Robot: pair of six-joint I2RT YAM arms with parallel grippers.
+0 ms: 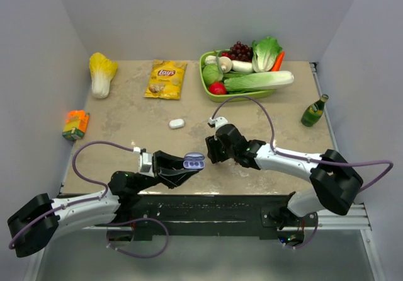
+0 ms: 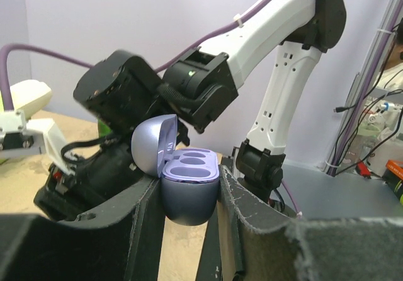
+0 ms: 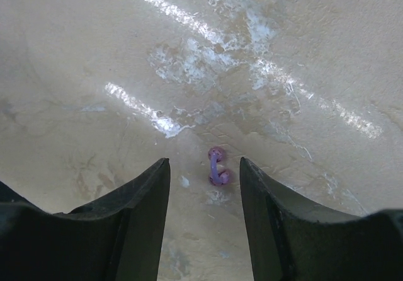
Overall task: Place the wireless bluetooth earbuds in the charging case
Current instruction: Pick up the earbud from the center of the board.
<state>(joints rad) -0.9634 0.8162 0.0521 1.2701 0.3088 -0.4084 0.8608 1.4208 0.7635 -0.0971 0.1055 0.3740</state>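
My left gripper (image 1: 187,167) is shut on an open lilac charging case (image 1: 194,162) and holds it above the table's front edge. In the left wrist view the case (image 2: 189,186) sits between my fingers (image 2: 141,212), lid tipped back, and the wells that show are empty. My right gripper (image 1: 211,150) is open and points down at the table just right of the case. In the right wrist view a tiny lilac earbud (image 3: 217,167), two small knobs joined by a thin band, lies on the table between my open fingertips (image 3: 203,162), nearer the right one. No white buds show.
A small white case (image 1: 176,123) lies mid-table. Behind are a chips bag (image 1: 166,79), a green tray of vegetables (image 1: 204,76), a cabbage (image 1: 101,73), an orange carton (image 1: 75,125) at the left and a green bottle (image 1: 313,111) at the right.
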